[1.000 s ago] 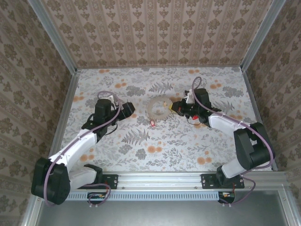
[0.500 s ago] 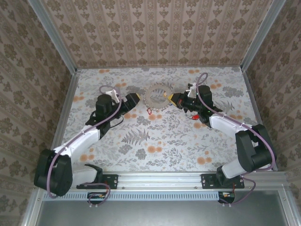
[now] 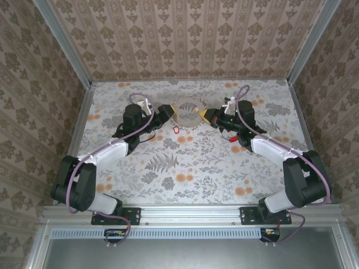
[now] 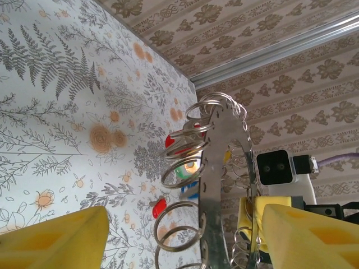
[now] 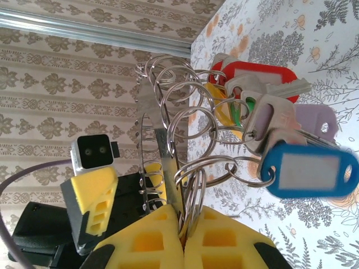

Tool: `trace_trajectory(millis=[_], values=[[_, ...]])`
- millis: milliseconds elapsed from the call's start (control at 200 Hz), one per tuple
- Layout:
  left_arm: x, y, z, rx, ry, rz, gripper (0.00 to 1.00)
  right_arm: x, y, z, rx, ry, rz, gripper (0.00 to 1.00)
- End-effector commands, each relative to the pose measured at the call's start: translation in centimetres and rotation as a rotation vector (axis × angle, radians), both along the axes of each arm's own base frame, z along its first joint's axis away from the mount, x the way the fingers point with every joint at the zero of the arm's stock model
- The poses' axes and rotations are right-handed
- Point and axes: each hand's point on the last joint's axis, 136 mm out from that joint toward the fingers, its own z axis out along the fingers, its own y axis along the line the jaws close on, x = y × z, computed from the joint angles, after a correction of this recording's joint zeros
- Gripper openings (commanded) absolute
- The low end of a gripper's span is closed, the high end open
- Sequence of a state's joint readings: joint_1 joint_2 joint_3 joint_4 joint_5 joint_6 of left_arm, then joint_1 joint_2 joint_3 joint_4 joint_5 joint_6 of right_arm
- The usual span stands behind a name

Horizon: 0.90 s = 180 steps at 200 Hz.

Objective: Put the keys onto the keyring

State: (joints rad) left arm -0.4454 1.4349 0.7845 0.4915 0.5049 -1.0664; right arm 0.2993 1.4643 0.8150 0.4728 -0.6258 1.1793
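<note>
Fern-and-flower printed table (image 3: 185, 168), boxed in by damask-papered walls (image 3: 190, 39); aluminium rails (image 3: 72, 61) run up the corners. Keyring (image 3: 187, 110) is held roughly level, well above mid-table, near the far wall; right gripper (image 5: 183, 224) pinches its rim, keys (image 5: 263, 106) dangling; left gripper (image 3: 169, 113) spread, one pad either side of the ring. Near half of the table bare; side walls well apart from both arms.

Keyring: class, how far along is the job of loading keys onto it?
Done: several tagged keys hang from the keyring. In hand: the right gripper clamps its edge; the left gripper, open, straddles it. Left: whether more keys remain, I cannot tell.
</note>
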Motion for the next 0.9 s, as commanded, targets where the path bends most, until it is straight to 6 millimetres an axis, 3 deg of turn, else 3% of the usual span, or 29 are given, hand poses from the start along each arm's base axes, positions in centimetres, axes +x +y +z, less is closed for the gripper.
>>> trace_trajectory(millis=[0, 260, 440, 600, 695, 735, 895], values=[[0.2, -1.1, 2.7, -0.052, -0.063, -0.047, 0.68, -0.2, 0.8, 5.7, 0.067, -0.155, 0.045, 0.04], [0.5, -2.0, 3.6, -0.086, -0.079, -0.091, 0.52, -0.3, 1.1, 5.8, 0.071, -0.158, 0.064, 0.04], [0.6, -2.2, 4.5, -0.097, -0.101, -0.100, 0.30, -0.6, 1.0, 5.7, 0.065, -0.164, 0.060, 0.05], [0.3, -2.1, 5.5, -0.099, -0.130, -0.108, 0.00, -0.9, 0.7, 5.2, 0.039, -0.172, 0.050, 0.08], [-0.3, -2.2, 6.5, -0.091, -0.171, -0.134, 0.00, -1.0, 0.4, 4.0, -0.006, -0.158, 0.044, 0.10], [-0.5, -2.1, 7.0, -0.083, -0.189, -0.139, 0.00, -1.6, 0.1, 4.7, -0.024, -0.182, 0.039, 0.12], [-1.6, -1.5, 9.3, -0.059, -0.279, -0.195, 0.00, -2.5, -2.2, 3.2, -0.173, -0.181, -0.046, 0.27]])
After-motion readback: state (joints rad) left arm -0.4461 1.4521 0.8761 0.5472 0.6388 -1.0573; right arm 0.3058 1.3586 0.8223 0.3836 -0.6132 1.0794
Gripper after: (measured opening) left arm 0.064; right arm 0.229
